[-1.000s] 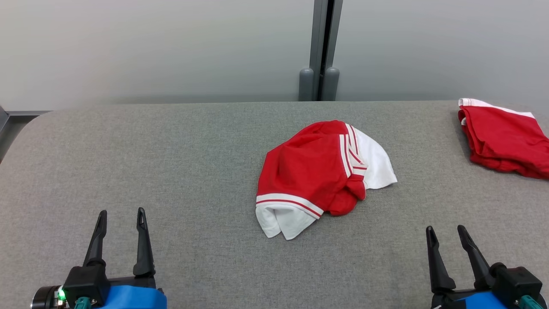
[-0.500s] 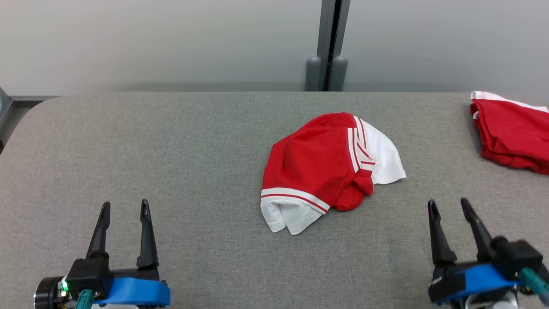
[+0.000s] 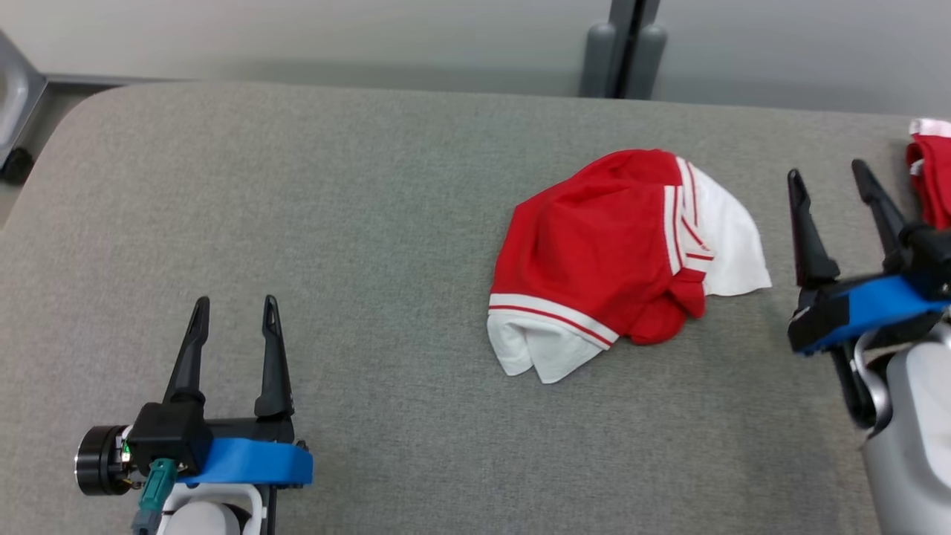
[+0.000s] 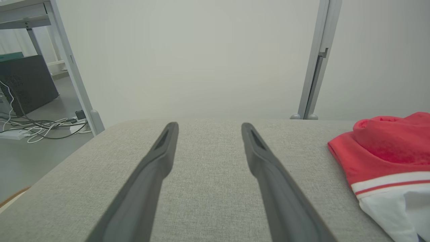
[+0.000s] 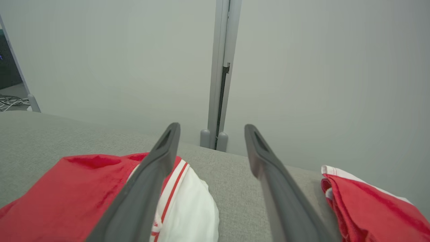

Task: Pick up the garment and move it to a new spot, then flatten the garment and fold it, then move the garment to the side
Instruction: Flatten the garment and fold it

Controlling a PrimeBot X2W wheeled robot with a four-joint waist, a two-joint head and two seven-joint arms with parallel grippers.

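Observation:
A crumpled red and white garment (image 3: 609, 256) lies right of the middle of the grey table (image 3: 334, 223). It shows at the right edge of the left wrist view (image 4: 386, 158) and at the lower left of the right wrist view (image 5: 84, 191). My right gripper (image 3: 828, 174) is open and raised just right of the garment, not touching it, fingers pointing toward the far edge. My left gripper (image 3: 234, 305) is open near the front left, well away from the garment. In both wrist views the left gripper (image 4: 208, 126) and right gripper (image 5: 211, 127) hold nothing.
A second red and white cloth (image 3: 932, 167) lies at the table's far right edge, folded, also seen in the right wrist view (image 5: 369, 205). A grey wall with a vertical post (image 3: 628, 44) stands behind the table. Cables (image 4: 40, 129) lie on the floor beyond the left corner.
The head camera has tilted down and turned left, so the whole picture has shifted. My right gripper has risen and moved forward beside the garment. The garment has not moved.

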